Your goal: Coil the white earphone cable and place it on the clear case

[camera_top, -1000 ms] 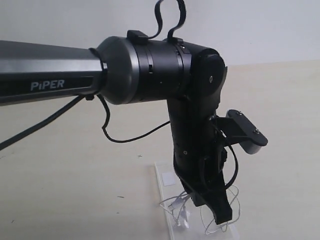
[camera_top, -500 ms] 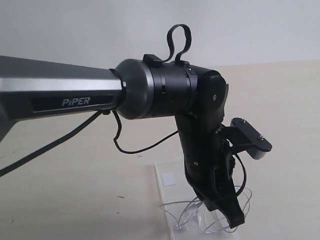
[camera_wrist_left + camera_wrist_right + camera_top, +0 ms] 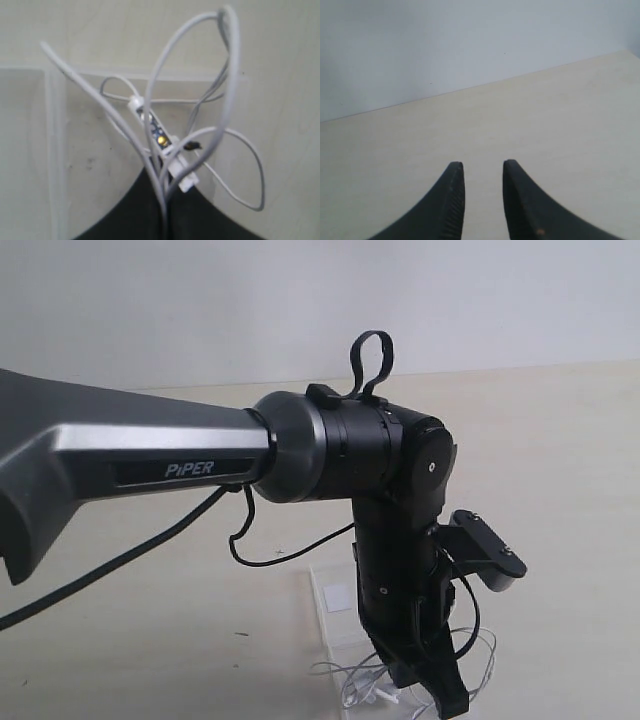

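Observation:
In the left wrist view my left gripper (image 3: pixel 165 194) is shut on several strands of the white earphone cable (image 3: pixel 227 75). The strands fan out from the fingertips in loose loops. The inline remote (image 3: pixel 159 134) hangs among them, just past the tips. Under the loops lies the clear case (image 3: pixel 90 150), with its raised wall (image 3: pixel 55 150) to one side. The exterior view has the left gripper (image 3: pixel 447 702) pointing down over the clear case (image 3: pixel 325 575), its white sticker (image 3: pixel 338 598) visible, and cable loops (image 3: pixel 350 685) resting around the fingers. My right gripper (image 3: pixel 482 167) is open and holds nothing.
The left arm's big dark forearm (image 3: pixel 150 470) crosses the exterior view, with its black cable (image 3: pixel 290 550) hanging below. Pale wooden table (image 3: pixel 150 640) surrounds the case. The right wrist view holds only bare table (image 3: pixel 545 115) and a white wall (image 3: pixel 445 40).
The left arm has dropped lower, bringing the held cable loops down onto the clear case. The right gripper has not changed.

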Action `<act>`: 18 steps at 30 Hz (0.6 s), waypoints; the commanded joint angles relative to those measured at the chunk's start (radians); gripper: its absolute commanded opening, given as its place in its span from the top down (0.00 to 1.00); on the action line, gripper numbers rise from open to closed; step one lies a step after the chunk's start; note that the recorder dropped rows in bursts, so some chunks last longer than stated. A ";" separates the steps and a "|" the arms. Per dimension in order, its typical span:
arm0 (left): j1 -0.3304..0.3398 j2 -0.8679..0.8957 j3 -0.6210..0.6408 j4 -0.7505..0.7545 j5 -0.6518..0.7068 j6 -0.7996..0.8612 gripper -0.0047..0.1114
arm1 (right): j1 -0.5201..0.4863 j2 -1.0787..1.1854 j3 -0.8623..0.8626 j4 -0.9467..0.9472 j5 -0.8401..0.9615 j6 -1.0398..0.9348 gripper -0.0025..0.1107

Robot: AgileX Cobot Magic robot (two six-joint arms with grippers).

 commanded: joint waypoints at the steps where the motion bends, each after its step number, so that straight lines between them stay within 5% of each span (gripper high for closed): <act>1: 0.002 -0.005 -0.004 0.002 0.000 -0.003 0.96 | -0.006 0.000 0.006 -0.006 -0.008 -0.007 0.74; 12: 0.002 -0.005 -0.004 0.007 0.008 -0.003 0.95 | -0.006 0.000 0.006 -0.006 -0.008 -0.007 0.74; 18: 0.002 -0.005 -0.004 0.008 0.009 -0.003 0.68 | -0.006 0.000 0.006 -0.006 -0.008 -0.007 0.74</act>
